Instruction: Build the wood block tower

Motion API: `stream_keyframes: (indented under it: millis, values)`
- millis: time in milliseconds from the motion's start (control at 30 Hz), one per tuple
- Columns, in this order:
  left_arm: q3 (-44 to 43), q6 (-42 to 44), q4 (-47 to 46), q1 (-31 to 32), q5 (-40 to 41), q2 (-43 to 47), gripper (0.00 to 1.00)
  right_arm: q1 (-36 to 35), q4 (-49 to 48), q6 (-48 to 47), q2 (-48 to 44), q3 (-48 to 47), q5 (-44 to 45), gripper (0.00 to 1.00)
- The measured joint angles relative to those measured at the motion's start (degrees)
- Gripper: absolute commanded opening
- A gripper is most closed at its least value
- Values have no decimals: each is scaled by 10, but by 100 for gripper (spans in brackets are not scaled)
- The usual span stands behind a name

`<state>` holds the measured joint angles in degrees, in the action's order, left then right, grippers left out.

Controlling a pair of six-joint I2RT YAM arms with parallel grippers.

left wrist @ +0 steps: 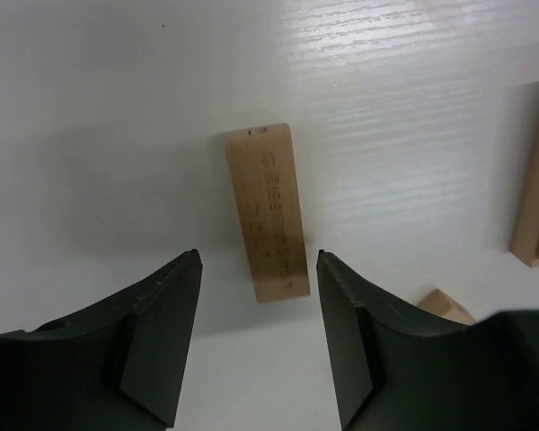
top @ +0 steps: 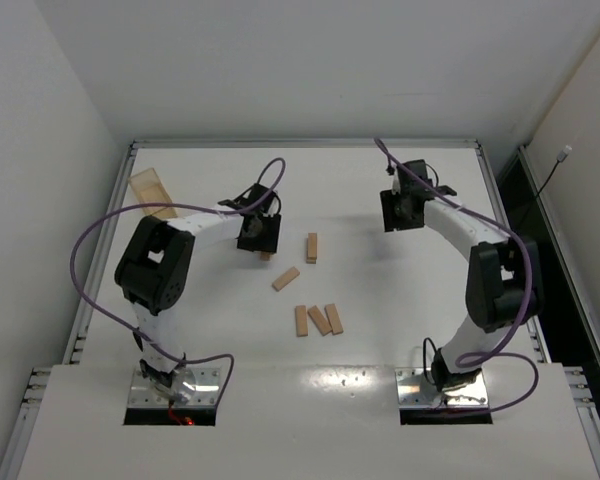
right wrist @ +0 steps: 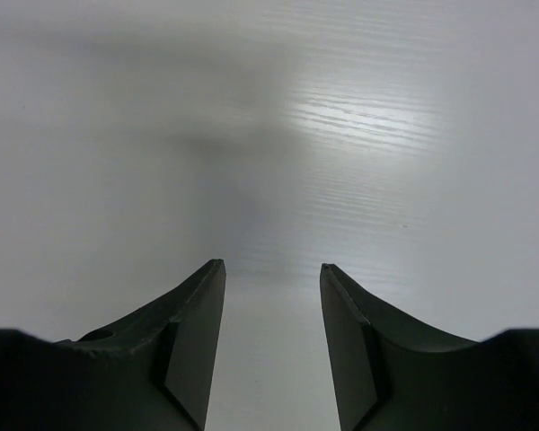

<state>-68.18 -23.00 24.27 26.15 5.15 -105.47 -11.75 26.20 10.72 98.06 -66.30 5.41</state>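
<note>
left pincer (left wrist: 260, 260) parted over a flat wood block (left wrist: 268, 202); right pincer (right wrist: 271, 267) parted.

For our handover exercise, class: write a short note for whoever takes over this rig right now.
Left gripper: open; one wood block lies flat at its fingertips, ungripped.
Right gripper: open, empty, over bare table.
Other blocks: row of three, diagonal block and far stack of two, all flat mid-table.
Done: two blocks stacked.
Left: the rest of the stacking.
</note>
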Motion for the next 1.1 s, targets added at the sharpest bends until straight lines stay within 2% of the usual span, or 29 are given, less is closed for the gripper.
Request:
stream_keyframes:
  millis: [100, 233, 367, 500, 700, 833, 1100]
  values:
    - [-31, 1, 7, 0, 4, -49, 45, 29, -1, -6, -18, 10, -1, 44]
    - [-71, 0, 8, 0, 13, -78, 28, 52, -1, -9, -34, 19, -7, 44]
    - [-78, 0, 9, 0, 20, -83, 21, 58, -2, -11, -38, 22, -18, 44]
    - [-78, -3, 9, 0, 24, -83, 0, 58, -2, -13, -38, 25, -27, 44]
    - [-48, -33, 9, 9, 49, -59, 0, 58, -2, -12, -38, 26, -33, 44]
    - [-36, -72, 44, 38, 80, -19, 0, 58, -6, -12, -39, 35, -36, 44]
    - [-117, -154, 90, 87, 87, 22, 0, 58, -7, -12, -39, 41, -45, 44]
